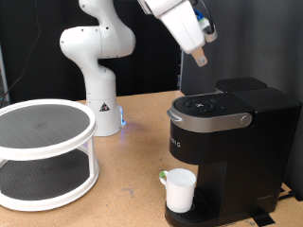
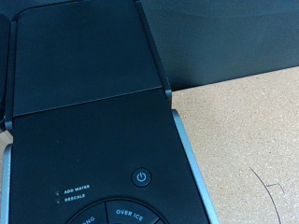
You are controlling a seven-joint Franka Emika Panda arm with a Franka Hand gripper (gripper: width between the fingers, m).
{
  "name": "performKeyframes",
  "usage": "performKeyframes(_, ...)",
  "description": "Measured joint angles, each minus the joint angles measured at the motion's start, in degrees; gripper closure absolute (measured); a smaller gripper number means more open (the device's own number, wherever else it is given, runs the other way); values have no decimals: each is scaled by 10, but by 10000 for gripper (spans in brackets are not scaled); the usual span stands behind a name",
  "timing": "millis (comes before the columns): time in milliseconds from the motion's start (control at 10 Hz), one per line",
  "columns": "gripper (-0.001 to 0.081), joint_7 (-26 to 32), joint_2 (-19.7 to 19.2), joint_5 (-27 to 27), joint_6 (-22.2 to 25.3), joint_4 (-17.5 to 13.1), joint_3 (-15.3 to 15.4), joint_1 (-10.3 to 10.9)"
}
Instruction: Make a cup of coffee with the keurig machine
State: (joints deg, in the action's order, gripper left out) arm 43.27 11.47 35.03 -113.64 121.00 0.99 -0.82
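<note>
Hovering high above the keurig machine (image 1: 227, 142), gripper (image 1: 200, 59) holding nothing, fingers seemingly together. Cup (image 1: 179, 189) already sitting on the drip tray under the spout. Probably the button-pressing step, needing a careful drop onto the top buttons (image 2: 140, 177)

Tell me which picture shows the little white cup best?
The exterior view. There the cup stands whole on the drip tray of the keurig machine, under its spout. The wrist view shows only the machine's black top and its buttons, no cup. The hand hangs above the machine.
</note>
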Motion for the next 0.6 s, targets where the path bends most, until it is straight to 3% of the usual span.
performKeyframes(200, 23, 0, -4, -4, -4, 5, 2, 0)
performKeyframes(300, 206, 1, -7, -8, -12, 10, 5, 0)
performKeyframes(400, 206, 1, -11, -13, -21, 16, 8, 0)
performKeyframes(500, 401, 1, -13, -18, -30, 22, 12, 0)
performKeyframes(600, 401, 1, -15, -23, -40, 29, 16, 1)
